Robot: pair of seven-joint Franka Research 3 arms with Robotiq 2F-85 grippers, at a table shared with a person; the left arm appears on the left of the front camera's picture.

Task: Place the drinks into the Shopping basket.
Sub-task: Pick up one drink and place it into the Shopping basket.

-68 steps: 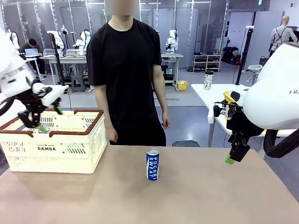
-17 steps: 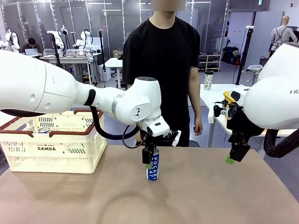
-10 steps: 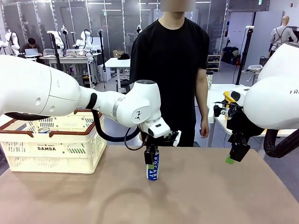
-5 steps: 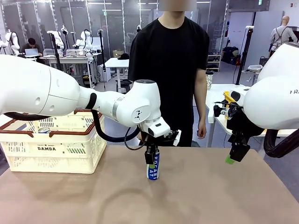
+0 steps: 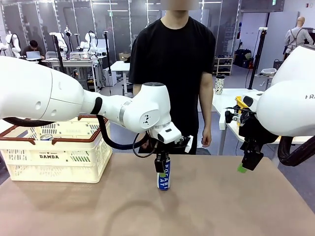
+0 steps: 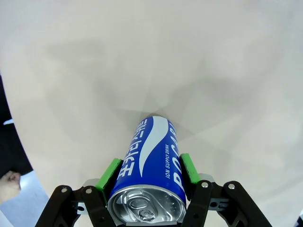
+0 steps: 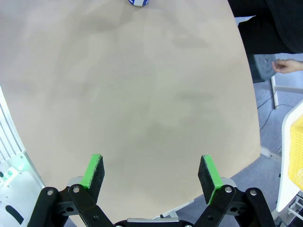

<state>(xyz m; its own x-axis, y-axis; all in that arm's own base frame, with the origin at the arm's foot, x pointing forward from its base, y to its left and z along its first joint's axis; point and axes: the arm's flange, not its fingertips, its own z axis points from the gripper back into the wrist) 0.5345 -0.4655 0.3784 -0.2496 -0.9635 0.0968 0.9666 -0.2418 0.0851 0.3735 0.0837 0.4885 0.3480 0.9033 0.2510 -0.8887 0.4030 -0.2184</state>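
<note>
From the front, the left arm reaches across to the middle of the bench [image 5: 221, 206], its left pincer [image 5: 162, 165] pointing down onto the upper part of an upright blue-and-white Pocari Sweat can [image 5: 164, 178]. The left wrist view gives what the front cannot — the green pads [image 6: 109, 172] press against both sides of the can [image 6: 152, 161] just below its silver top, so the pincer is narrowed onto it and gripping. Whether the can's base touches the bench or hangs just above it cannot be told. The front view alone shows the cream DAMDA shopping basket [image 5: 54, 160] at the far left of the bench, well apart from the can, with a silver can top [image 5: 46, 137] visible inside it. A person in black stands at the far side, one hand [image 5: 206, 139] hanging. The right pincer [image 5: 244, 162] hovers at the right edge; its wrist view shows the right pincer [image 7: 151, 176] spread wide over bare bench, holding nothing — the blue can's base [image 7: 138, 2] peeks in at the top edge.
</note>
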